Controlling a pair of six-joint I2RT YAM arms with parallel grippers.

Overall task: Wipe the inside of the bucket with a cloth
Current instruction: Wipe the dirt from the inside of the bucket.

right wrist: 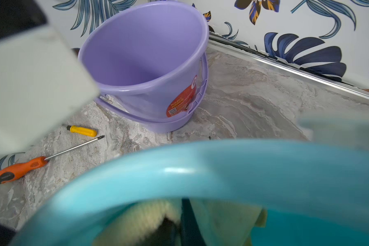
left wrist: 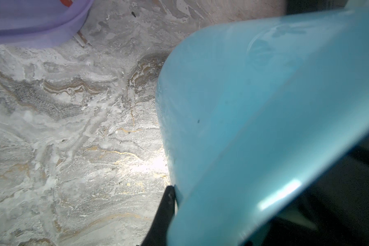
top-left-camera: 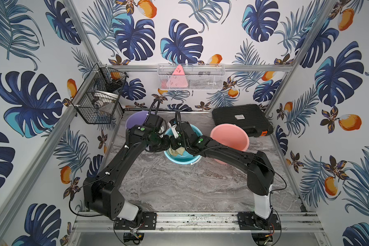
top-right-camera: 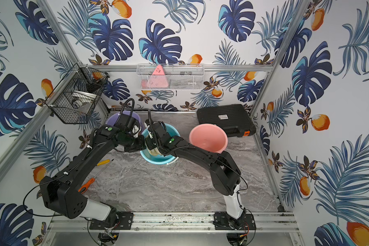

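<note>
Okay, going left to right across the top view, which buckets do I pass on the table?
Purple bucket → blue bucket → pink bucket.

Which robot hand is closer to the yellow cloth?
The right. The right gripper is shut on the cloth inside the blue bucket; the left gripper is clamped on that bucket's wall at the rim.

Sticker (right wrist: 182, 98) on purple bucket (right wrist: 136, 53): QR code, wording too blurred.
</note>
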